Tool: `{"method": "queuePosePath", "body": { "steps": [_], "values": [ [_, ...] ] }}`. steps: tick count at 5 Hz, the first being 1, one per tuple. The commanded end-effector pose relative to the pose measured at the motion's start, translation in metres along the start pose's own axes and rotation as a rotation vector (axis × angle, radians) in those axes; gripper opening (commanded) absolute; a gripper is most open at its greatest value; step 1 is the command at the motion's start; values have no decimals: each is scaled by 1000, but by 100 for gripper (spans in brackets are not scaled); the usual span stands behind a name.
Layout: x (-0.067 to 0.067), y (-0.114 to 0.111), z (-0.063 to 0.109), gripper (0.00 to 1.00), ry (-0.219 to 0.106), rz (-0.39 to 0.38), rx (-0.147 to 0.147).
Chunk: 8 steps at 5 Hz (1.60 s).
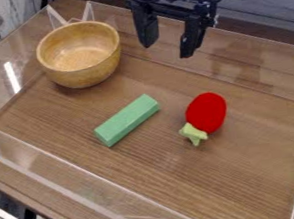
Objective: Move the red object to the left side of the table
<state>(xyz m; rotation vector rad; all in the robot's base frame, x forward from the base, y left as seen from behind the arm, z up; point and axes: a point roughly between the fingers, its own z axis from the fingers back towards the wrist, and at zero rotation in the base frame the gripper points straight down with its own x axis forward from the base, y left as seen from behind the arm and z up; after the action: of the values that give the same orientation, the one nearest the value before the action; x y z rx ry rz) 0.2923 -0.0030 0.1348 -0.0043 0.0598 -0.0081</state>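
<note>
The red object (pixel 206 113) is a small rounded strawberry-like toy with a light green leafy end. It lies on the wood-grain table (pixel 250 159), right of centre. My gripper (pixel 166 39) hangs open above the far middle of the table, pointing down, with nothing between its black fingers (pixel 189 40). It is well behind the red object and apart from it.
A flat green rectangular block (pixel 125 119) lies left of the red toy. A round wooden bowl (pixel 80 53) stands at the far left. Low clear plastic walls (pixel 2 109) edge the tabletop.
</note>
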Motion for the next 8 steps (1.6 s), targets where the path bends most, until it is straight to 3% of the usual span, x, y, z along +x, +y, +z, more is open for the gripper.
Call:
{"method": "queuePosePath", "body": {
  "steps": [1,2,3,8],
  "values": [
    [-2,-5,-10,100,18,-14,-1],
    [-7,-16,-27,100,22,-52,-13],
    [-7,-26,-34,100,1,-69,-30],
    [13,-49,-73,100,-62,-79,-66]
  ]
}}
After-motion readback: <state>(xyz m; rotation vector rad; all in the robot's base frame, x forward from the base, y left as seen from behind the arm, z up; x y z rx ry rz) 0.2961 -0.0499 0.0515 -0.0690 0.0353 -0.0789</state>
